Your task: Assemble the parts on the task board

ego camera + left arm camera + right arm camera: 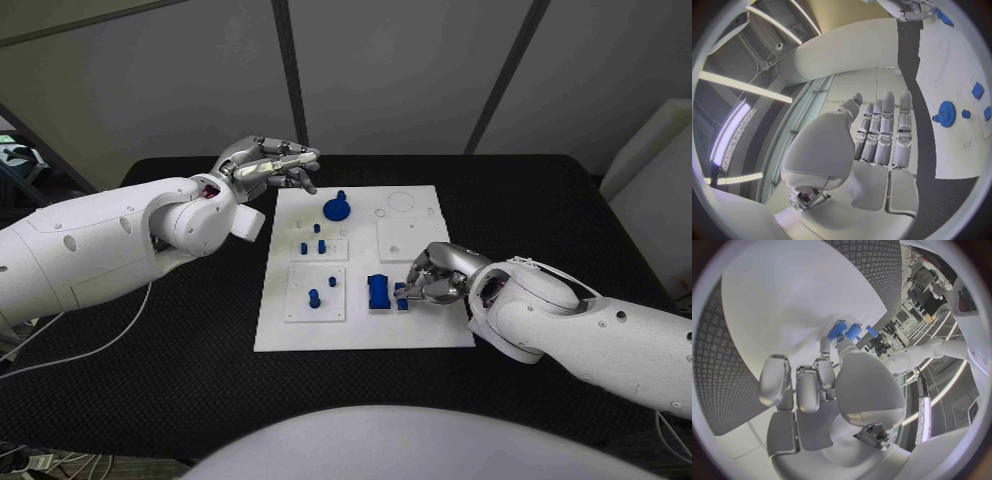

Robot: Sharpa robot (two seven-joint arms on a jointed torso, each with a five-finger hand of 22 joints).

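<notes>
On the black surface point(173, 350) the white task board point(418, 330) carries the blue parts point(378, 290), the right hand point(436, 272) closed above a small one at its near right area, while the left hand point(267, 165) hovers empty, fingers apart, beyond its far left corner

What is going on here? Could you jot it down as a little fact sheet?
Surface: black table
Task board: white plate in the table's middle
Parts: blue gear, blue block, small blue pegs
Left robot hand: raised beside the board's far corner, holding nothing
Right robot hand: fingertips above a small blue part beside the block
</notes>
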